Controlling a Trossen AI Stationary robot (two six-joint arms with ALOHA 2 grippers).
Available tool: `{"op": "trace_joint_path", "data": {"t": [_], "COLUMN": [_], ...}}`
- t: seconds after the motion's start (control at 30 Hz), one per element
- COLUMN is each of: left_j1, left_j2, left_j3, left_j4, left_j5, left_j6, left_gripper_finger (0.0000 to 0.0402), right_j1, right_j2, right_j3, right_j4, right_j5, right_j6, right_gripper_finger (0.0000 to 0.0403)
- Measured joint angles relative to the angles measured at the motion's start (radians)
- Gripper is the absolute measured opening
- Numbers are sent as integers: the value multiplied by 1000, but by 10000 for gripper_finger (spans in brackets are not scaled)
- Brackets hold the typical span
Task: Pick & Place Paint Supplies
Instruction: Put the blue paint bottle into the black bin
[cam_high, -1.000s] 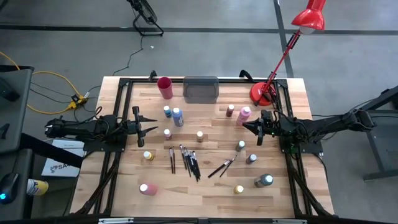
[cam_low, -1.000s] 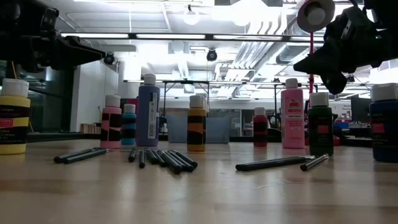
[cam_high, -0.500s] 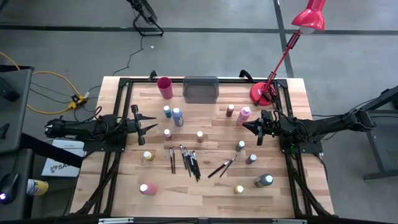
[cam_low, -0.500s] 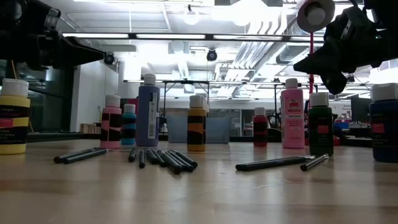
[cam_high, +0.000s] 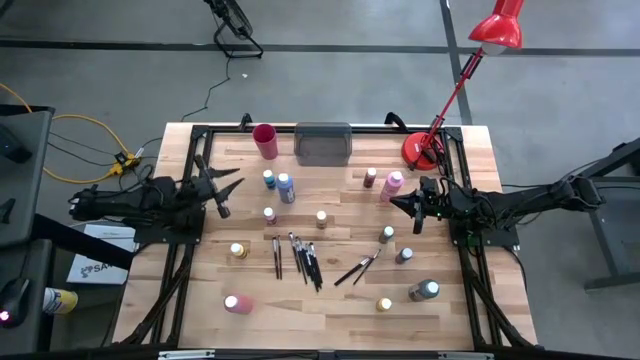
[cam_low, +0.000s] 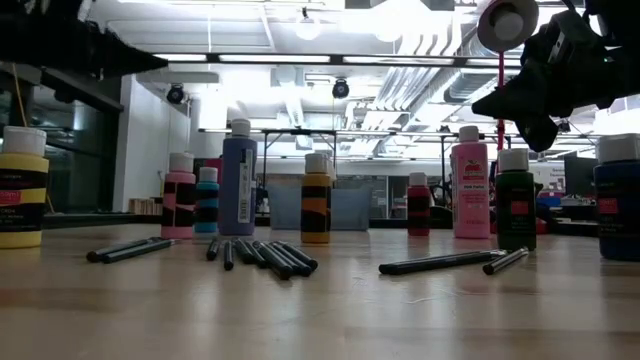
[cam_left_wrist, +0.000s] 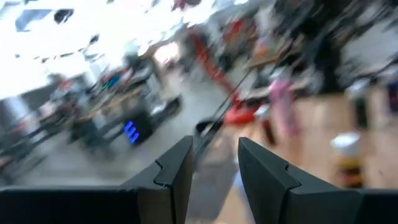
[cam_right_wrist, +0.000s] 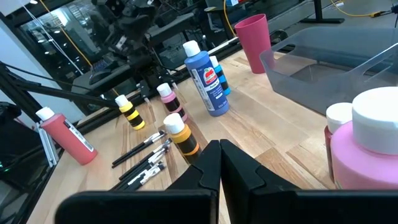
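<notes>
On the pale, grained wooden table (cam_high: 340, 300) the paint supplies stand untouched: small cylindrical plastic bottles with pale caps, among them a tall blue bottle (cam_high: 286, 187) near the far middle, a pink bottle (cam_high: 392, 184) to its right, a brown-banded bottle (cam_high: 322, 218) at the centre and a yellow bottle (cam_high: 238, 251) toward the left edge. A loose fan of thin dark-handled paintbrushes (cam_high: 303, 257) lies flat in front of the centre, with two more crossed just to the right. The left gripper (cam_high: 222, 192) hangs above the table's left edge, tilted toward the far side, its two flat dark fingers (cam_left_wrist: 174, 171) a narrow gap apart and empty. The right gripper (cam_high: 412, 207) hovers just beside the pink bottle, fingers pressed together, holding nothing. A smooth red cup (cam_high: 265, 140) and a grey rectangular tray (cam_high: 323, 143) sit at the far edge
</notes>
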Motion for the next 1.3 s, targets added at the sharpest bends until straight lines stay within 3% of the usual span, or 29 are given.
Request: {"op": "trace_joint_path", "data": {"t": [0.17,0.33,0.4,0.47,0.73,0.97,1.1,1.3], "left_j1": [0,1,12,49,290,503,577,595], "left_j2": [140,361,457,554,929,1094,1118,1181], "left_j3": [166,372,461,549,819,858,859,859], "left_j4": [-216,-506,-592,-671,-825,-777,-802,-861], "left_j5": [-84,-195,-190,-107,279,699,694,683], "left_j6": [-155,-376,-434,-425,-82,118,188,491], "left_gripper_finger": [135,194,221,241,255,255,255,255], "right_j1": [0,0,0,0,0,0,0,0], "right_j2": [0,0,0,0,0,0,0,0], "right_j3": [0,0,0,0,0,0,0,0], "right_j4": [1,1,1,1,1,1,1,1], "right_j5": [0,0,0,0,0,0,0,0], "right_j6": [0,0,0,0,0,0,0,0], "right_gripper_finger": [3,3,3,3,3,3,3,3]}}
